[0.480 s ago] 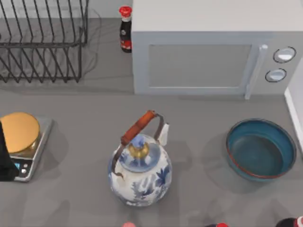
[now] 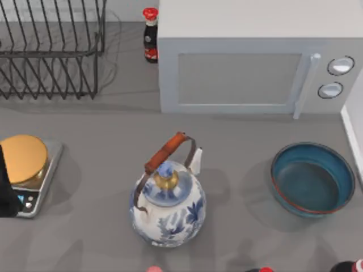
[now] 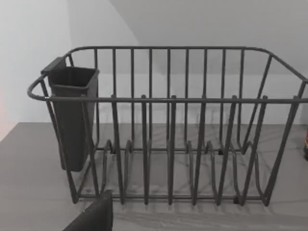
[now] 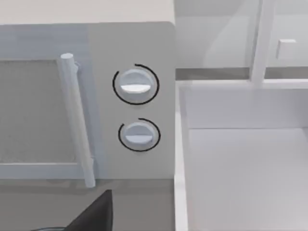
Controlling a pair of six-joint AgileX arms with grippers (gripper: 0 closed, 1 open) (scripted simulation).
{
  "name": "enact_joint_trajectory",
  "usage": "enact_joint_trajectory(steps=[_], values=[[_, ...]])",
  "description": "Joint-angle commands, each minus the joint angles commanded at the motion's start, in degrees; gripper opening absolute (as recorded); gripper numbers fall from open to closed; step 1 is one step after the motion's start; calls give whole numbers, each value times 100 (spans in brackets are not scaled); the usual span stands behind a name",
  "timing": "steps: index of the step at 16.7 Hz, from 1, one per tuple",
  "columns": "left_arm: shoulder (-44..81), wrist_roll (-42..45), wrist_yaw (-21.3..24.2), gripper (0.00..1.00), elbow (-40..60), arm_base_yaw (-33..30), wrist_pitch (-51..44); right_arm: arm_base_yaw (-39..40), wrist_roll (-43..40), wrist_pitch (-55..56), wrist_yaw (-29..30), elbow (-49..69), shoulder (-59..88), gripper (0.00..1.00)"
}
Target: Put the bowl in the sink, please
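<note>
The bowl [image 2: 312,179] is deep teal-blue with a thin reddish-brown rim. It stands upright and empty on the grey counter at the right, in front of the microwave. The white sink [image 4: 243,166] lies right of the microwave, and its edge [image 2: 354,133] shows at the top view's right border, just beyond the bowl. My left arm [image 2: 5,192] is a dark shape at the left edge beside the scale. A dark part of my left gripper [image 3: 94,216] faces the dish rack. A dark part of my right gripper [image 4: 96,211] faces the microwave's knobs. Neither gripper is near the bowl.
A blue-and-white teapot [image 2: 167,207] with a brown handle stands mid-counter. The microwave [image 2: 249,68] fills the back, with a red-capped bottle [image 2: 150,37] and a wire dish rack [image 2: 51,51] to its left. A scale with a gold plate [image 2: 25,170] is at the left. Red bottle caps [image 2: 261,270] line the front edge.
</note>
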Motion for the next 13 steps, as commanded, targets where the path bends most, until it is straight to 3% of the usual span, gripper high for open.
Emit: enact_joint_trajectory(steps=[13], values=[[0,0,0,100,0,0,0,665,708,-4661,18,5091,6890,100]])
